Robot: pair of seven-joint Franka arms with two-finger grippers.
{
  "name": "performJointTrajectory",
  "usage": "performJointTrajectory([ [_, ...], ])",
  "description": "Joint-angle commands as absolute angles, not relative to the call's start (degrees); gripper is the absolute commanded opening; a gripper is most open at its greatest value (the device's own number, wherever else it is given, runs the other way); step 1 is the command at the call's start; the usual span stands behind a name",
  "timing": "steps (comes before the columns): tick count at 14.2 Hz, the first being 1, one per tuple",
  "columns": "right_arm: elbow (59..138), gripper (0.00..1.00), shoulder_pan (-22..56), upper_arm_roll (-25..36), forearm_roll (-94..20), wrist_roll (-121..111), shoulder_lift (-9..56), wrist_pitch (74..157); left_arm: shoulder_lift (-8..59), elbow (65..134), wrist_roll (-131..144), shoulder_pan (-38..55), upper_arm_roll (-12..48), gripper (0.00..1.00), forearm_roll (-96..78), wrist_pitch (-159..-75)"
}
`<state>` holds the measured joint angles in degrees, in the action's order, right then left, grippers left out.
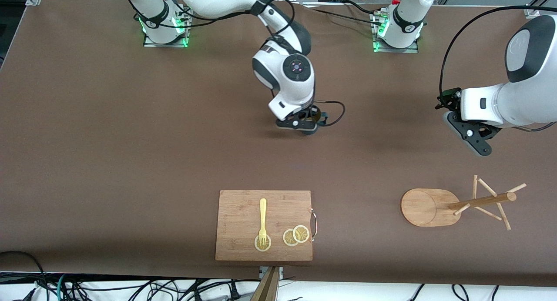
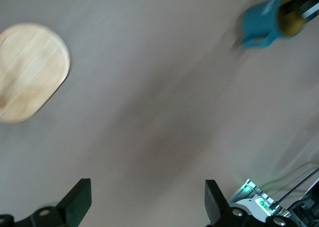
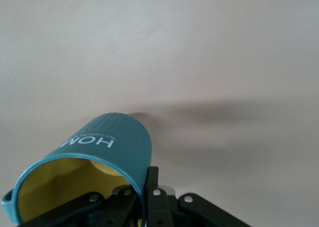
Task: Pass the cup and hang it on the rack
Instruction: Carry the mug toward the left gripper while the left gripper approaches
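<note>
Over mid-table, right gripper (image 1: 308, 126) pinches the rim wall of the small dark teal ribbed cup (image 3: 107, 159), one finger inside the mustard-yellow interior, one outside; cup held clear of the brown tabletop (image 1: 130, 131), tilted, white lettering on its side. Left gripper (image 1: 472, 140) hovers over bare table toward the left arm's end, fingers (image 2: 77, 203) spread wide, nothing between them. Light wooden mug rack (image 1: 452, 205) with oval base, thick post and thin pegs stands nearer the front camera than the left gripper. Rectangular wooden cutting board (image 1: 243, 214) near the front edge carries a yellow fork (image 1: 263, 220) and three lemon slices (image 1: 296, 235).
</note>
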<state>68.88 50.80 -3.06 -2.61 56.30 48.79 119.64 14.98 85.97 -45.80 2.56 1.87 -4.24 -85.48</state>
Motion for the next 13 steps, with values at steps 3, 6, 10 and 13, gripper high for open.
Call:
performJointTrajectory([
  [3, 64.16, 0.00, 55.81, -1.67, -1.76, 62.56, 53.26, 121.20, 14.15, 93.41, -65.17, 1.41, 1.67, 1.00, -10.53, -93.41],
  [6, 64.16, 0.00, 55.99, -1.67, -1.76, 62.84, 53.96, 121.90, 14.06, 98.25, -73.20, 0.27, 1.41, 1.00, -16.68, -98.07],
  [10, 64.16, 0.00, 55.90, -1.50, -1.76, 63.63, 55.11, 122.96, 14.24, 104.04, -83.56, 0.62, 1.41, 1.00, -20.89, -106.33],
  [13, 64.25, 0.12, 55.72, -1.49, -1.76, 63.63, 55.02, 122.61, 14.33, 111.25, -91.91, 0.70, 1.41, 1.00, -29.25, -112.57],
])
